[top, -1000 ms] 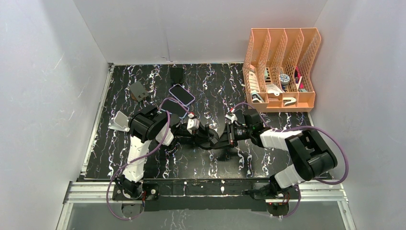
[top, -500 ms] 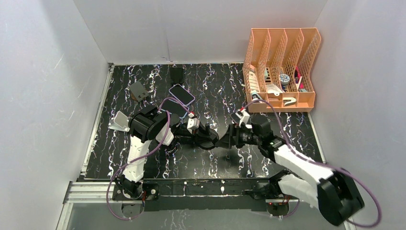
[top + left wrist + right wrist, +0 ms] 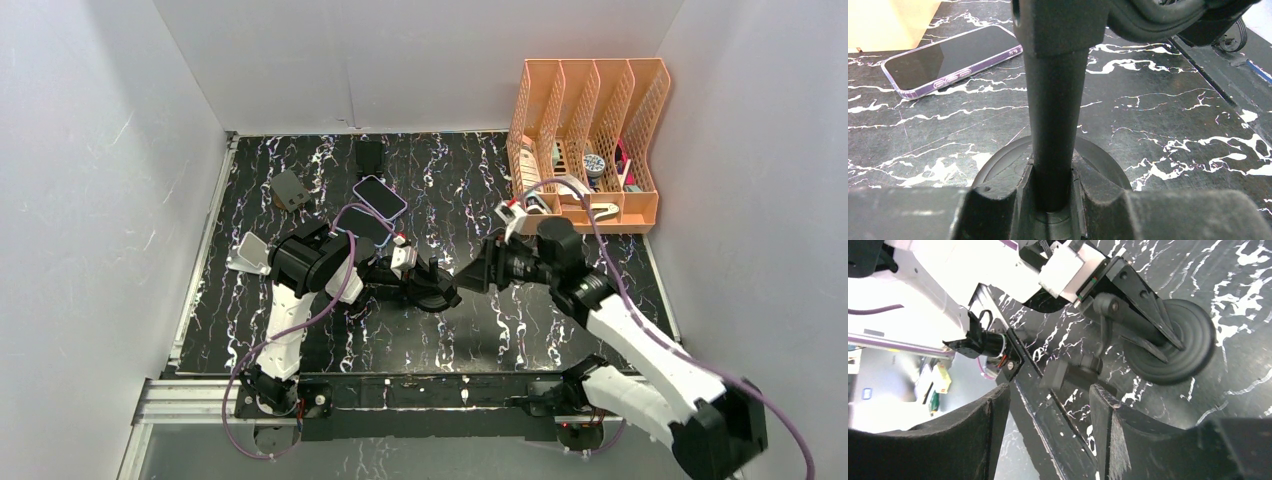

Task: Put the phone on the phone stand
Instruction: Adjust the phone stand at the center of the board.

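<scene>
A phone [image 3: 379, 196] in a clear purple case lies flat, screen up, at the back of the table; another phone is seen in the left wrist view [image 3: 948, 62]. The black phone stand [image 3: 432, 290] has a round base [image 3: 1173, 345] and an upright post [image 3: 1053, 115]. My left gripper [image 3: 422, 276] is shut on that post, low near the base [image 3: 1050, 170]. My right gripper [image 3: 470, 279] hangs just right of the stand, open, with nothing between its fingers [image 3: 1048, 395].
An orange file organiser [image 3: 585, 145] with small items stands at the back right. A grey wedge stand [image 3: 290, 190], a black stand [image 3: 369, 157] and a silver stand [image 3: 248, 253] sit at the left and back. White walls enclose the table.
My right gripper has opened and risen beside the stand. The left gripper and the stand have not moved.
</scene>
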Robot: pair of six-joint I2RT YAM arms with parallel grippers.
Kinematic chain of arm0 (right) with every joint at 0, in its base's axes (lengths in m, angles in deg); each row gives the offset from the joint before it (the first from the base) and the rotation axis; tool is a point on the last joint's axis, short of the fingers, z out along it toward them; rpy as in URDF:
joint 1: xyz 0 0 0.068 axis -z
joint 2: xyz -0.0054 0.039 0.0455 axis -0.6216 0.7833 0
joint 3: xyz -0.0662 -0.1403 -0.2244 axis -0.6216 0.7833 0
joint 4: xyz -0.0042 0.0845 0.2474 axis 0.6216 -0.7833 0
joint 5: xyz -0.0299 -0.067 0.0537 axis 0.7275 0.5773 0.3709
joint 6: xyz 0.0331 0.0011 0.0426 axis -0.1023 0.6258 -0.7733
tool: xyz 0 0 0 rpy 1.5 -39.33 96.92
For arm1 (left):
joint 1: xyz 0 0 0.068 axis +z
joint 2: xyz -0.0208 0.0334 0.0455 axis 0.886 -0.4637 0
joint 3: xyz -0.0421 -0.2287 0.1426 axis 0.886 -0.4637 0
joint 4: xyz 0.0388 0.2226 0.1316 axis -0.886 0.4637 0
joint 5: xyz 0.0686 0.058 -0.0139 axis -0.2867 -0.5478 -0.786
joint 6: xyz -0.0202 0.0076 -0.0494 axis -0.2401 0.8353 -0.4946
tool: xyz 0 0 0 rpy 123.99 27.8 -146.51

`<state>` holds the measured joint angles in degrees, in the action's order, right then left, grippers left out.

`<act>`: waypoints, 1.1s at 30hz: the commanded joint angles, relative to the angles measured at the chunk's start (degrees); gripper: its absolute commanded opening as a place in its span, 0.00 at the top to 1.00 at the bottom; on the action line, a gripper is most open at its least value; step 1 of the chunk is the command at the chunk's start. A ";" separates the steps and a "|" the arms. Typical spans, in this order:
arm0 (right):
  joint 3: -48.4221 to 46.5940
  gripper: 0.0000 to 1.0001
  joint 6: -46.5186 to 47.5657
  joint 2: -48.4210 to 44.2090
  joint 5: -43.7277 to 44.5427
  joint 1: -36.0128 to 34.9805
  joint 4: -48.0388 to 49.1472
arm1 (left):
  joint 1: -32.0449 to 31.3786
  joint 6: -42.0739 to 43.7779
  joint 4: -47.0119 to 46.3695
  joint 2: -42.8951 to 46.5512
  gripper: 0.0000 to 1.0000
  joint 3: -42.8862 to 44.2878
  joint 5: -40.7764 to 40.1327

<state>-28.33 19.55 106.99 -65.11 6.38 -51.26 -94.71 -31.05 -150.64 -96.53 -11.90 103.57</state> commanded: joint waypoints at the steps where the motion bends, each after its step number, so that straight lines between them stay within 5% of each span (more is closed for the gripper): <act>1: -4.91 0.33 -1.73 9.57 -8.56 -0.12 5.91 | -3.35 -0.80 -8.07 -12.06 1.00 -5.53 3.96; 10: -9.04 0.36 -3.23 17.91 -15.96 -0.03 2.87 | -3.35 -0.71 -8.05 -12.09 1.00 -5.70 3.98; 15: -9.50 0.46 -4.69 19.40 -19.66 -0.05 2.65 | -3.35 -0.63 -8.06 -12.22 1.00 -5.65 3.90; 23: -15.54 0.38 4.17 16.78 -19.06 0.91 -16.01 | -3.30 -0.44 -8.07 -11.94 1.00 -5.87 3.83; 33: -12.81 0.46 -2.17 19.33 -31.54 1.64 -11.84 | -3.35 -0.35 -8.02 -11.84 1.00 -6.13 3.75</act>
<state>-41.44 20.01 124.63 -89.17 7.87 -64.70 -94.82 -31.00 -150.64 -96.53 -11.90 103.81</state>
